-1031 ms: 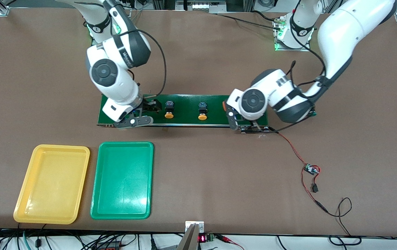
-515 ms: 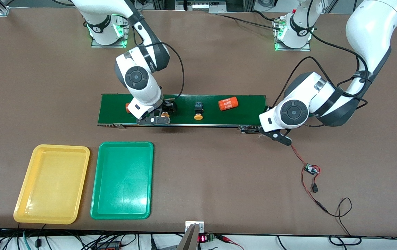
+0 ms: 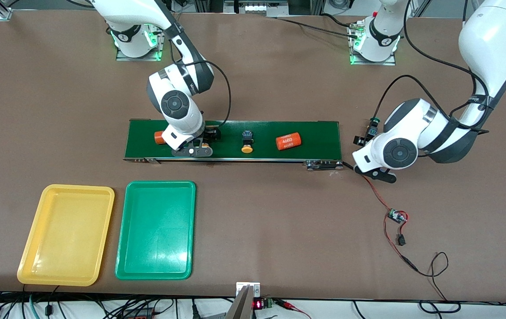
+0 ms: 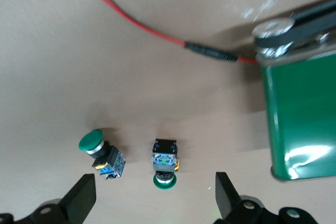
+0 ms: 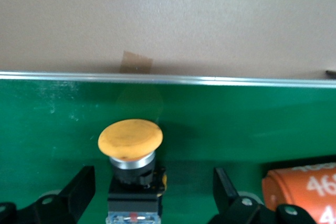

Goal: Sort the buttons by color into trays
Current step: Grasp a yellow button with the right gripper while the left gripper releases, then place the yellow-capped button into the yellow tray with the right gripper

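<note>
since a moment ago our right gripper (image 3: 199, 144) has slid along the belt (image 3: 314, 133) to a yellow button (image 5: 130, 141), so a pick looks near. its fingers stand apart, the button between them, untouched. our left gripper (image 3: 370, 170) has swung off the belt's end; jaws apart over two green buttons (image 4: 101, 148) on the table (image 3: 279, 221). both trays (image 3: 36, 266) hold nothing yet.

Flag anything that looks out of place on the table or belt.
Two orange cylinders lie on the belt among the yellow buttons, which no tray suits. Both green buttons lie tipped on the bare table off the belt's end, under the open left hand.
</note>
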Robot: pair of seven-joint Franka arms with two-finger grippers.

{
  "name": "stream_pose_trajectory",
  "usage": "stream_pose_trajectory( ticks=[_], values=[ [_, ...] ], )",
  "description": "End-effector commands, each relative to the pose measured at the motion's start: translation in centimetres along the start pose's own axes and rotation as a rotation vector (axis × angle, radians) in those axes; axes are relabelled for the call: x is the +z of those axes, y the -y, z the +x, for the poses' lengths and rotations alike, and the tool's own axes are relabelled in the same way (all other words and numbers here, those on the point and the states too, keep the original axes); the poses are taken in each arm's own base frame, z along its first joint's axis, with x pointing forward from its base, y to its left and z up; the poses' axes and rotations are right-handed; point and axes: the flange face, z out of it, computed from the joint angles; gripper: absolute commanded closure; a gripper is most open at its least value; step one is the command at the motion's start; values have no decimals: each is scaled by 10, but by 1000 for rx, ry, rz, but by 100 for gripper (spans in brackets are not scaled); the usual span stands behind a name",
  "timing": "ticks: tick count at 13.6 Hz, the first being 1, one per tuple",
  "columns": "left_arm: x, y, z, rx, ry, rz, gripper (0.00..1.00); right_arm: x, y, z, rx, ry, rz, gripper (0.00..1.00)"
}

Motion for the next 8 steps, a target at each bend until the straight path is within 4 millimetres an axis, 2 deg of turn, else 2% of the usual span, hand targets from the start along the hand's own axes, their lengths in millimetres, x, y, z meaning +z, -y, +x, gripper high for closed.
stream_pose_trajectory(
  ticks=[1, 2, 3, 4, 7, 8],
  values=[
    [27, 6, -37, 13, -73, 20, 0, -3, -3, -7, 54, 29, 55, 23],
    [41, 5, -43, 22, -76, 27, 0, -4, -2, -7, 51, 27, 57, 42],
    [51, 5, -47, 29, -79, 31, 0, -6, -1, -6, 55, 25, 60, 67],
    [63, 8, -51, 29, -93, 27, 0, -5, -1, -7, 54, 27, 59, 78],
    [99, -6, -62, 84, -196, 33, 0, -16, -1, -3, 49, 9, 69, 92],
    [109, -1, -65, 98, -223, 40, 0, -25, -7, 5, 62, -7, 80, 94]
  ],
)
